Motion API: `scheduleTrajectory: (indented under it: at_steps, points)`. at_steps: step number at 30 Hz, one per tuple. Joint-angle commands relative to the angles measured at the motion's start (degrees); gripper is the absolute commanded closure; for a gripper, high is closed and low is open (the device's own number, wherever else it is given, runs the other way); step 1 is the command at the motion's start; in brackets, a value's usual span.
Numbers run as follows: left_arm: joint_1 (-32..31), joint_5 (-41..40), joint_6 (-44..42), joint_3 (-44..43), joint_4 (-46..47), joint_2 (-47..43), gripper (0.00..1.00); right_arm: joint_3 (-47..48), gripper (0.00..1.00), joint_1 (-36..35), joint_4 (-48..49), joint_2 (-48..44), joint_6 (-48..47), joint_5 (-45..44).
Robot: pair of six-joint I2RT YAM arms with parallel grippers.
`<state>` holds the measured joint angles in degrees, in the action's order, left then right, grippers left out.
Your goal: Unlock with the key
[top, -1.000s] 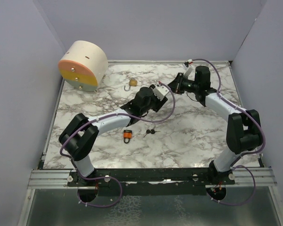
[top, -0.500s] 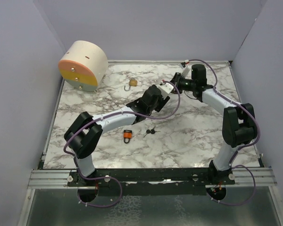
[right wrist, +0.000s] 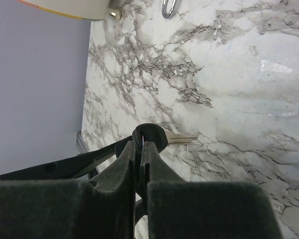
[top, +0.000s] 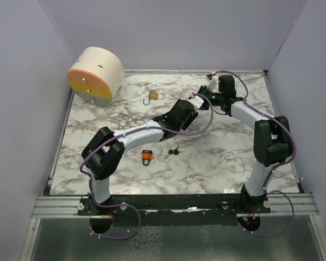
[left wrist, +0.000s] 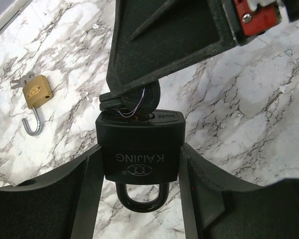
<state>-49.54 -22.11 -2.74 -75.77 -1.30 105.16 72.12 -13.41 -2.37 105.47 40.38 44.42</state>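
Observation:
A black padlock (left wrist: 139,147) marked KAIJING is clamped between the fingers of my left gripper (left wrist: 139,164), its shackle pointing back toward the camera. My right gripper (right wrist: 141,147) is shut on the black head of the key (right wrist: 150,135). In the left wrist view that key head (left wrist: 142,99) rests against the padlock's keyhole end, under the right gripper's fingers (left wrist: 164,45). A silver blade (right wrist: 182,139) sticks out sideways past the key head. I cannot tell whether a blade sits in the keyhole. From above, the two grippers meet at the far middle (top: 201,100).
A brass padlock (top: 152,95) with an open shackle lies at the back; it also shows in the left wrist view (left wrist: 36,94). An orange padlock (top: 146,157) and small keys (top: 174,152) lie mid-table. A cream and orange drum (top: 95,76) stands far left.
The left gripper has kept the black padlock nearly in place, beside the right gripper. The right gripper has hardly moved either, so the two grippers are still together.

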Motion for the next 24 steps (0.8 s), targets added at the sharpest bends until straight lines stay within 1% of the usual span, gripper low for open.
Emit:
scheduleTrajectory:
  at_steps: [1, 16, 24]
  points:
    - [-0.02, -7.15, 1.18, -7.01, 14.22, -1.4, 1.0, -0.5, 0.99, -2.59, -9.82, 2.32, 0.89, 5.59]
    - [-2.55, -11.83, -0.28, -11.86, 10.27, 2.63, 1.0, 1.39, 0.99, -2.59, -12.05, 3.72, 2.02, 5.06]
    - [-2.67, -11.91, -0.48, -12.21, 10.0, 2.9, 1.0, 0.99, 0.99, -2.57, -10.95, 3.4, 2.6, 5.57]
